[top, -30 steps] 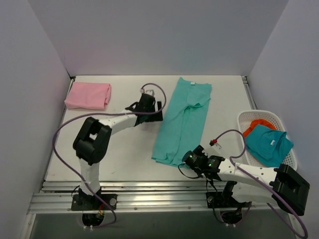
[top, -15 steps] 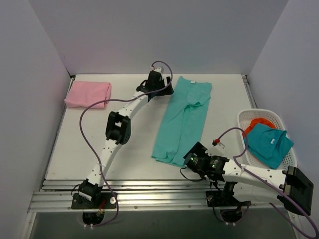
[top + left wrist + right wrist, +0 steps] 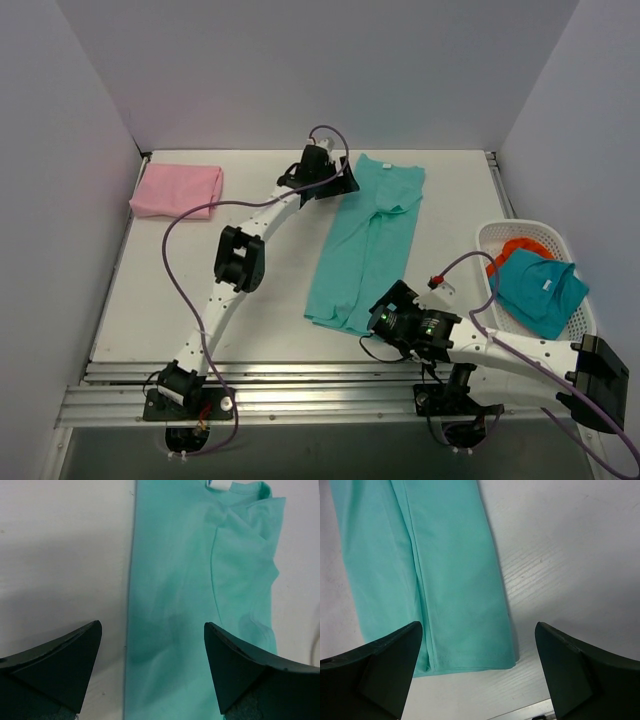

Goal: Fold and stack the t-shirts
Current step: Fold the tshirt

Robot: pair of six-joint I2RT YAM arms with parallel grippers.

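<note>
At right, basket holds teal shirt over orange cloth; both jaws gape empty.

No lettering, number or brand can be read anywhere. The turquoise-green t-shirt has a small white neck label at its collar, cut off by the top edge of the left wrist view and showing no print. A teal shirt in the basket bears a white tag, too small to read.
</note>
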